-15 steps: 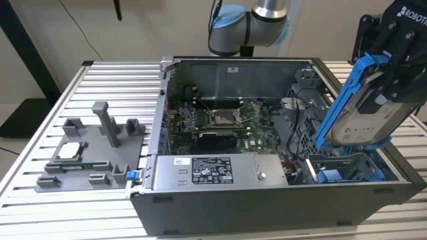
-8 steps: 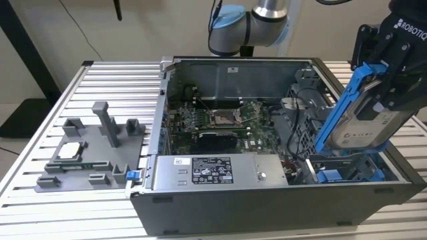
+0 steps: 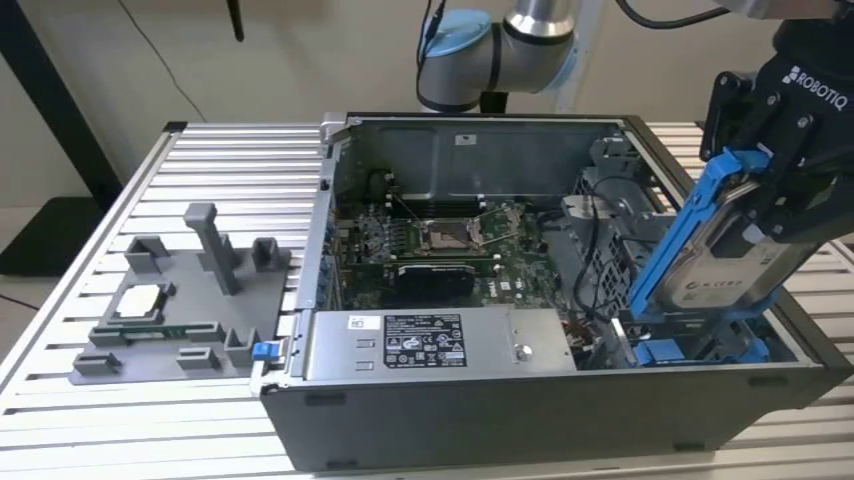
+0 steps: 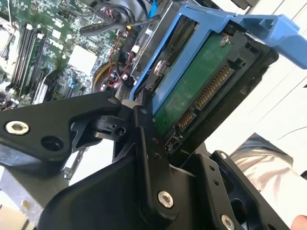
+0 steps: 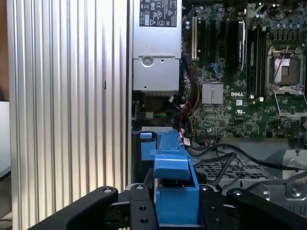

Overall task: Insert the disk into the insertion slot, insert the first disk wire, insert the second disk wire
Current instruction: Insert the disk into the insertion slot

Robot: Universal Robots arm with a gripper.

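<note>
Your gripper (image 3: 767, 185) clamped the disk (image 3: 714, 262), steeply tilted over the insertion slot (image 3: 701, 350) at the exterior view's right of the open case (image 3: 534, 425). You likely needed its carrier squared to the slot, descending slowly.

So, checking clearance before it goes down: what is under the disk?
In the exterior view, the disk, held tilted by the end effector, is above a blue bay in the case. Its lower end covers the bay's inside, so what lies there cannot be seen.
</note>
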